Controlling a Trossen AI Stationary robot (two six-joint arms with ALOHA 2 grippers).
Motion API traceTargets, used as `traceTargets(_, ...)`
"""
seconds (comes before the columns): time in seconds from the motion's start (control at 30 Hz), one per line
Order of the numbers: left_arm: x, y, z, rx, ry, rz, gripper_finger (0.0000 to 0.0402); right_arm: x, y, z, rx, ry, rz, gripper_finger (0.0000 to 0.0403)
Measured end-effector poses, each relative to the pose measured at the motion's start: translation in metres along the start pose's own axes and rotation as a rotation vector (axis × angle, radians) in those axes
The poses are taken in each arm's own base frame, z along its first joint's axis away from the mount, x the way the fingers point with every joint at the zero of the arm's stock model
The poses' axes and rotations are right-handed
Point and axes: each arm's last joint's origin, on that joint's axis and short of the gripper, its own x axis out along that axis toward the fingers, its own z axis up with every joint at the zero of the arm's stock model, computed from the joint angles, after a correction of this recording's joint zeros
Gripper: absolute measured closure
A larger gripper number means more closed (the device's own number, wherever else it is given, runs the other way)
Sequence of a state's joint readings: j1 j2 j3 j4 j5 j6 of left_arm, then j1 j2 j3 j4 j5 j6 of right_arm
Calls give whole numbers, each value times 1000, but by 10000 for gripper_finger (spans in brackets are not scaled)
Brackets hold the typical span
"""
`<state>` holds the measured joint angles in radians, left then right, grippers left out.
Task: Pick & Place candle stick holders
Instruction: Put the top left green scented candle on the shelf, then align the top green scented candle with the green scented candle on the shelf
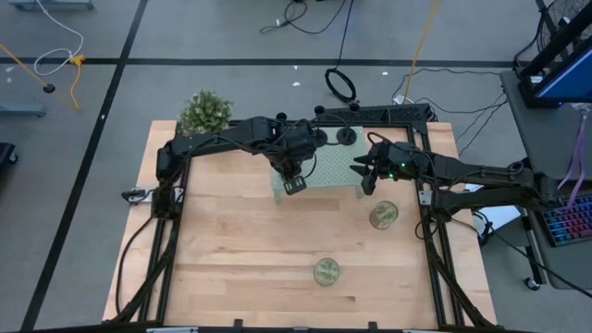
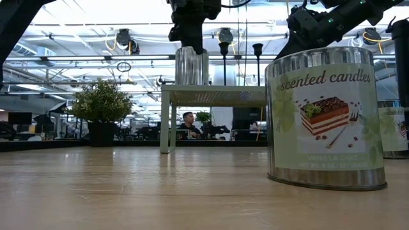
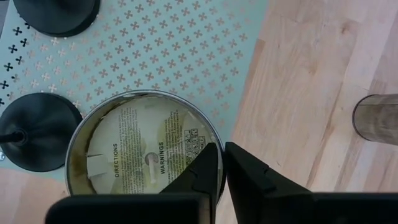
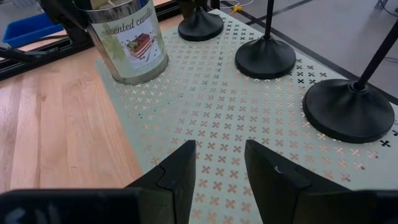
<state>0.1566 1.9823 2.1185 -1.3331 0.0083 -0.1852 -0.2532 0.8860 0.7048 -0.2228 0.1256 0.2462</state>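
Three black candle stick holders (image 4: 265,57) stand by their disc bases on the pale green perforated rack (image 4: 205,106), along its far side; two bases also show in the left wrist view (image 3: 37,130). A lidless greenish-gold tin (image 4: 127,40) stands on the rack's near left corner. My left gripper (image 1: 294,183) is above the tin and shut on it. My right gripper (image 1: 363,176) hovers open and empty over the rack's right end, its fingers (image 4: 177,171) just above the perforated top, short of the holders. My left gripper holds the tin by its rim (image 3: 214,146), on the side toward the table's near edge. One finger is inside the tin and one outside. The fingers come from above, pointing down. The tin stands upright with its bottom (image 2: 192,83) on the rack.
Two more tins stand on the wooden table, one right of the rack (image 1: 383,215) and one near the front edge (image 1: 326,271). A potted plant (image 1: 204,111) stands at the far left corner. Black frame rails (image 1: 430,222) run along the table's sides.
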Motion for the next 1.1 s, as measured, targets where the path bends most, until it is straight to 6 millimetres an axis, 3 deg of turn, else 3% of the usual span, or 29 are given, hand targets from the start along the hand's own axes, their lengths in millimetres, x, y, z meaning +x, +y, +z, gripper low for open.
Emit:
traceTargets(0.47,0,0,0,0,0,0,364,0,0,0,0,0,0,273)
traceTargets(1.1,-54,1,-15,-3,-122,-25,364,0,0,-1,-5,5,-1,273)
